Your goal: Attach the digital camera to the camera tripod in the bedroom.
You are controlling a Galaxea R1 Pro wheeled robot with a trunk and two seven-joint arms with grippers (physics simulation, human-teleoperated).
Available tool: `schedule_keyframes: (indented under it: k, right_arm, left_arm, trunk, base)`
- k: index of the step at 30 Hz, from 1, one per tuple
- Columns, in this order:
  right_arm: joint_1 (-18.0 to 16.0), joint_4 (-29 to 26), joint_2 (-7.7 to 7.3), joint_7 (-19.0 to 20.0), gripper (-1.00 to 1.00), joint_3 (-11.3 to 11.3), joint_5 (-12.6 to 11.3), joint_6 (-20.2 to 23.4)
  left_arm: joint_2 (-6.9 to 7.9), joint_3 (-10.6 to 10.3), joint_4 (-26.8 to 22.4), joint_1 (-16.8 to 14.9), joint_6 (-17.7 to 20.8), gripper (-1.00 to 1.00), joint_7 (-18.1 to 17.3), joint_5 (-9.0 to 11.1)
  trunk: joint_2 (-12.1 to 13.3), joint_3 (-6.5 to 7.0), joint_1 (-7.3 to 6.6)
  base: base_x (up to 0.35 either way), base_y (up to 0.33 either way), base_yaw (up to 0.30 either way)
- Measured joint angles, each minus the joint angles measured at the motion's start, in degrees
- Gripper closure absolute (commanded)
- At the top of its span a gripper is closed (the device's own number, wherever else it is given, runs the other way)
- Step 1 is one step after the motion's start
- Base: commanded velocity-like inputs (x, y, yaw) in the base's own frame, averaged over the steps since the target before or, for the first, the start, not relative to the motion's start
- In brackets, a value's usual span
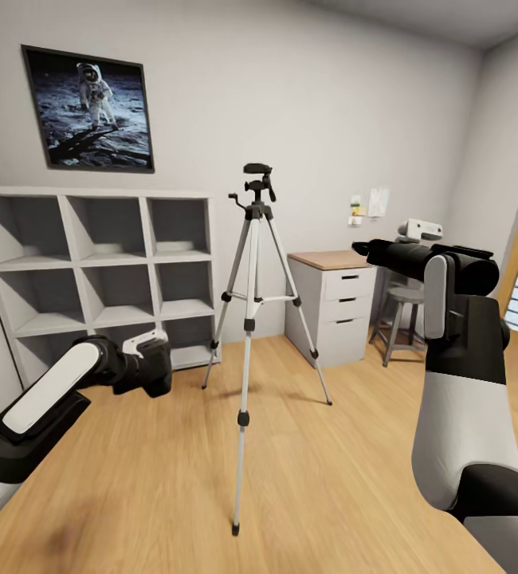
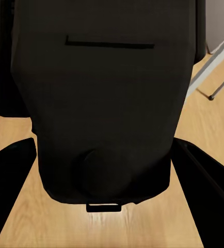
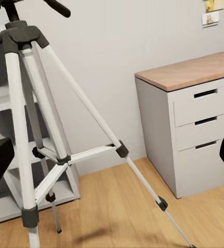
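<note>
The robot stands in the bedroom facing the camera tripod (image 1: 249, 319), which is planted on the wood-plank floor (image 1: 171, 494) near the middle of the room, one leg reaching toward the robot.

The left pincer (image 1: 157, 368) is clamped on the digital camera (image 2: 104, 103). In the left wrist view the matte-black body sits between the two dark fingers (image 2: 205, 181), with a round boss on its near face. It is carried low, well below the tripod's black head (image 1: 257, 185).

The right pincer (image 1: 368, 249) is raised at about head-plate height, off to the side of the tripod; whether it is parted or closed cannot be told.

Step in hand, by judgement: carrying the camera to the mount. The next move calls for lifting it above the head plate and setting its base squarely down on it.

- Tripod: thin silver-white telescoping legs, black collars, side handle, slim braces.
- Behind it: white cube shelving (image 1: 100, 271), framed astronaut picture (image 1: 90, 108), white drawer unit (image 1: 335, 307) with a wood tabletop, grey stool (image 1: 398, 315).
- Walls plain light grey.
</note>
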Motion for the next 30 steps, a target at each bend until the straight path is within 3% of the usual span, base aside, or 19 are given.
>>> schedule_keyframes:
  k: [5,10,16,30]
  right_arm:
    - [0.0,0.1,0.04,0.1,-1.00,0.0,0.0,0.0]
    - [0.0,0.1,0.03,0.1,-1.00,0.0,0.0,0.0]
    - [0.0,0.1,-0.03,0.0,-1.00,0.0,0.0,0.0]
    - [0.0,0.1,-0.01,0.0,-1.00,0.0,0.0,0.0]
  left_arm:
    - [0.04,0.2,0.3,1.4,0.0,1.00,-0.1,-0.7]
    - [-0.11,0.0,0.5,2.0,-0.1,1.00,-0.2,-4.0]
    - [-1.29,0.0,0.5,2.9,-0.1,1.00,-0.2,-7.8]
    - [-1.87,0.8,0.6,3.8,0.1,1.00,-0.3,-9.0]
  trunk:
    - [0.5,1.07,-0.32]
    - [2.5,1.97,-1.42]
    - [4.9,3.04,-2.74]
    - [10.5,5.55,-5.82]
  base:
    - [0.000,0.000,0.000]
    - [0.000,0.000,0.000]
    - [0.000,0.000,0.000]
    - [0.000,0.000,0.000]
